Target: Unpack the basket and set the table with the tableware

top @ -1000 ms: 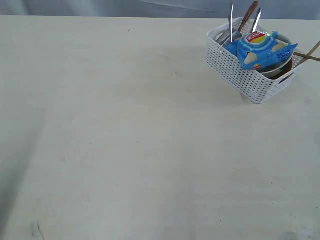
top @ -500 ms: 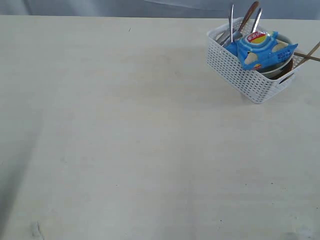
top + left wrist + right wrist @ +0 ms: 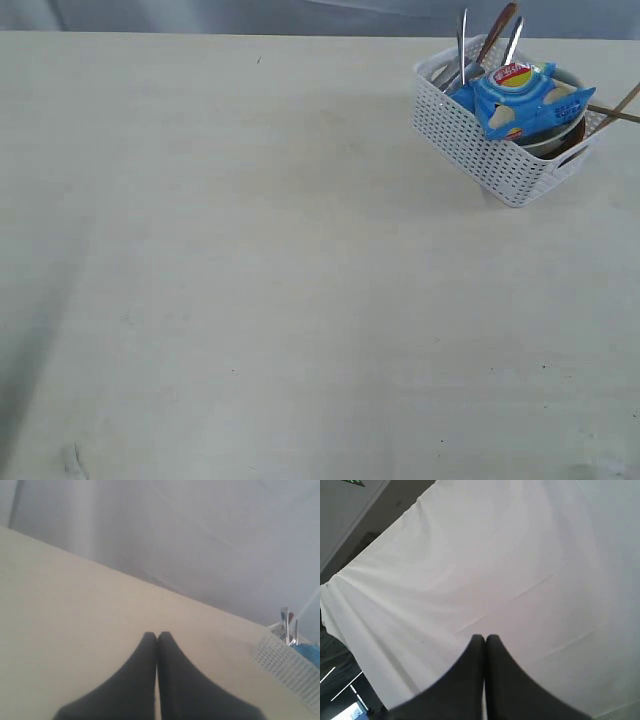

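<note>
The left jaws were pressed shut tip to tip with nothing between them, hanging over the desk (image 3: 65, 605). Their wrist camera caught a corner of the basket (image 3: 285, 657) at the far side, beneath a grey backdrop (image 3: 190, 540).

In the exterior view, a soft shadow (image 3: 30, 380) lay along the left edge of the pale cream desk (image 3: 250, 280), and the grain was faint across the middle. The white lattice basket (image 3: 470, 140) stood on the desk toward the far right corner, turned at an angle to the desk's edge, and it was packed.

A steel handle (image 3: 462, 40) stood up at the basket's left end. A dark red wooden spoon (image 3: 497, 32) leaned just beside it, followed by a second steel handle (image 3: 513, 40) – which was the knife and which the fork could not be told. A blue snack bag (image 3: 525, 95) lay on top of the load, tilted over the rim of a white bowl (image 3: 562, 135) that sat inside the basket at its right end. Wooden chopsticks (image 3: 612, 112) poked out past the basket's right side, above the cut-out handle (image 3: 573, 155).

The right jaws were likewise closed on nothing, with their tips together. Their wrist camera looked mostly at creased white cloth (image 3: 495, 570) – the desk did not show there.
</note>
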